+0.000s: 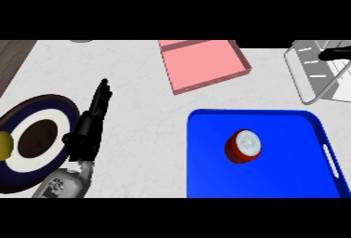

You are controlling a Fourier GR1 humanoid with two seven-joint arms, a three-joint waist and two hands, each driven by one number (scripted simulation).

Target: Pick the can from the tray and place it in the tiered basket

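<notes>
The red can [243, 146] stands upright near the middle of the blue tray [205, 181], untouched. The left hand [93, 118] rests on the counter [137, 69] beside a plate [65, 109], fingers straight. The wire basket [302, 79] sits at the counter's far right corner.
</notes>
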